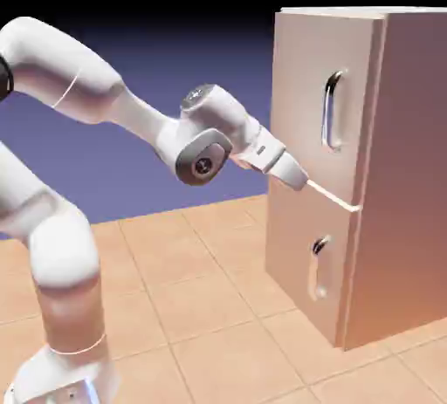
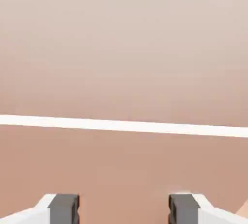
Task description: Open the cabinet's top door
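Silver and looped, the long handle [image 1: 327,119] is set upright on the cabinet's top door [image 1: 299,79], its long axis running from 12 to 6 o'clock in the exterior view. The door is seen shut, above the pale seam [image 1: 333,196] by which it is parted from the lower door [image 1: 301,245]. From the handle, the claw [image 2: 124,209] is found toward 7 o'clock, close to the seam; from the claw, the handle is therefore to be sought toward 1 o'clock. The claw's fingers are held apart, with nothing seen between them. Whether the door is touched cannot be told. In the hand view no handle is clearly shown, only panels and the seam, laid roughly from 9 to 3 o'clock. A rise toward the handle seems called for before any pull; from here, the loop would probably be missed.
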Robot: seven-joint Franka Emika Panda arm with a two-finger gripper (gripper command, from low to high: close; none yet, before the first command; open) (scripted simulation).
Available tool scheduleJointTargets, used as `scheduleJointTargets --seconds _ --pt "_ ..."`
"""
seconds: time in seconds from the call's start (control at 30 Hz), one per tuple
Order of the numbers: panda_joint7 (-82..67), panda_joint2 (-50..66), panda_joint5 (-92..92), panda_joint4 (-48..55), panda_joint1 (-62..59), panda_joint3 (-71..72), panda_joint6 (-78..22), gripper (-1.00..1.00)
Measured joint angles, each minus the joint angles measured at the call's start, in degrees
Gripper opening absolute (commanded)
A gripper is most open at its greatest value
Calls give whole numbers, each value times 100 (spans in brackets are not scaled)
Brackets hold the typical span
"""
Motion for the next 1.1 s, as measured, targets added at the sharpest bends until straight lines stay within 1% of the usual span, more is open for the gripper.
scheduleJointTargets --seconds 1.1 --pt "6432 -1222 -8223 957 2095 -2451 -339 0"
